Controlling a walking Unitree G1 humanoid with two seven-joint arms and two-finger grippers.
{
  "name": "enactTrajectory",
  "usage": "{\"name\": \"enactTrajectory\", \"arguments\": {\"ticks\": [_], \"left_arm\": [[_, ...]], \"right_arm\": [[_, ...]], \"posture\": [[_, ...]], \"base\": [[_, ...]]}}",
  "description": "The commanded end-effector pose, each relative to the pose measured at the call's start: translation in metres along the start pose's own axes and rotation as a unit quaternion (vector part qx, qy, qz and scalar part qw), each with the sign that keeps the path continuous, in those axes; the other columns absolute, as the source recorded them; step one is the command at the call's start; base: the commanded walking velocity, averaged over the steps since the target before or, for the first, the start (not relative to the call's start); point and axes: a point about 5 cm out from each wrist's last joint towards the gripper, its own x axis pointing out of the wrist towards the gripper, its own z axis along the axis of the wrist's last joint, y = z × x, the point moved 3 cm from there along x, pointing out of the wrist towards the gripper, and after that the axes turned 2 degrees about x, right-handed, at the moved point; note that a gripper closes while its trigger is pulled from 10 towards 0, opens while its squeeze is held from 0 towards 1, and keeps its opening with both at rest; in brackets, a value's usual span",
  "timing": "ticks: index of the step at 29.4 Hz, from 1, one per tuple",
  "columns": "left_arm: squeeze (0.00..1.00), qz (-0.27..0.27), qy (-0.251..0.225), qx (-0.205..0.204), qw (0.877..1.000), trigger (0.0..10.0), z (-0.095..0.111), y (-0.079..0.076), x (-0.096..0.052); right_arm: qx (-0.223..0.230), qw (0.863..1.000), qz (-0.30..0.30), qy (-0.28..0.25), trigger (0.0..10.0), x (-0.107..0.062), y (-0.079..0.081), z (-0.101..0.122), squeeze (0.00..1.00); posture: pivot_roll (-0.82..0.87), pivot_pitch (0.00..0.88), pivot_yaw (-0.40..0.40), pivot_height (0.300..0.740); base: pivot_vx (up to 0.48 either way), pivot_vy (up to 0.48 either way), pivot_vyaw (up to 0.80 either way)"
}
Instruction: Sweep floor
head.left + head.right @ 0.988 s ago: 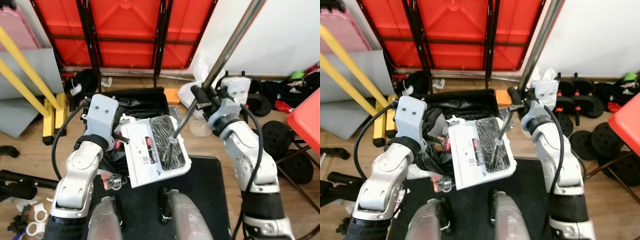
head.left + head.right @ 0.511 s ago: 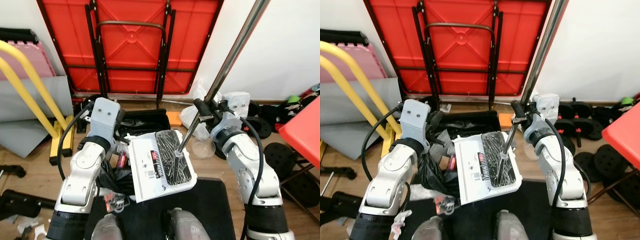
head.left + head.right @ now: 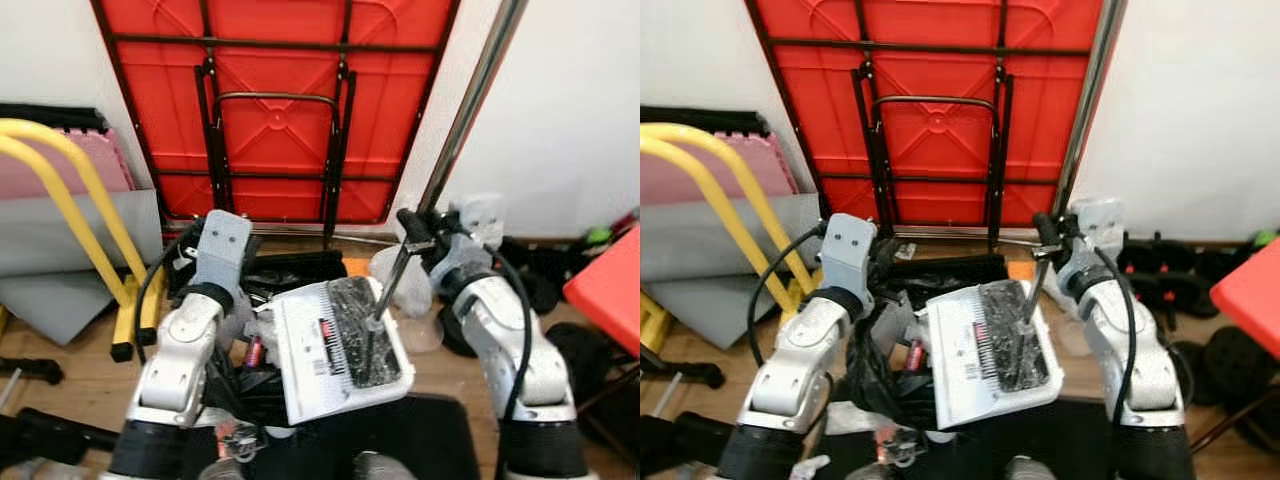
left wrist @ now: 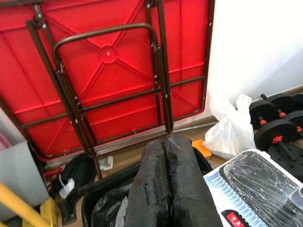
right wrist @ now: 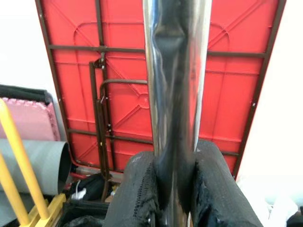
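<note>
Gripping the smooth steel broom pole point(image 5: 176, 94), the right end effector point(image 5: 177, 198) risks slipping; hold low. Left end effector point(image 4: 166, 189) is closed, apparently empty, beside the light, rigid dustpan point(image 3: 335, 345).

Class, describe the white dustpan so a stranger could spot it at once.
Start at the big red folded table leaning on the wall, then look down between the robot's two arms. There the white dustpan sits tilted beside a black bag, set apart by its comb teeth and black wrapped bristles.
</note>
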Motion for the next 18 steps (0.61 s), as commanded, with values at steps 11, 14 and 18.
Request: {"name": "enactTrajectory", "arguments": {"ticks": [11, 14, 18], "left_arm": [[0.00, 0.003, -0.009, -0.005, 1.000, 10.0, 0.0037, 0.0009, 0.0058], [0.00, -0.001, -0.010, -0.001, 1.000, 10.0, 0.0047, 0.0013, 0.0045], [0.00, 0.005, -0.009, -0.004, 1.000, 10.0, 0.0036, 0.0037, 0.0046]], "right_arm": [[-0.006, 0.999, -0.005, -0.053, 10.0, 0.0008, -0.0035, 0.0235, 0.00], [-0.005, 0.999, -0.004, -0.053, 10.0, 0.0010, -0.0031, 0.0237, 0.00], [-0.004, 0.999, -0.003, -0.053, 10.0, 0.0013, -0.0027, 0.0240, 0.00]], "posture": [[-0.17, 0.012, -0.108, 0.740], [-0.17, 0.018, -0.111, 0.740], [-0.17, 0.021, -0.111, 0.740]], "base": [[0.000, 0.000, 0.00], [0.320, 0.000, 0.00], [0.454, 0.000, 0.00]]}}
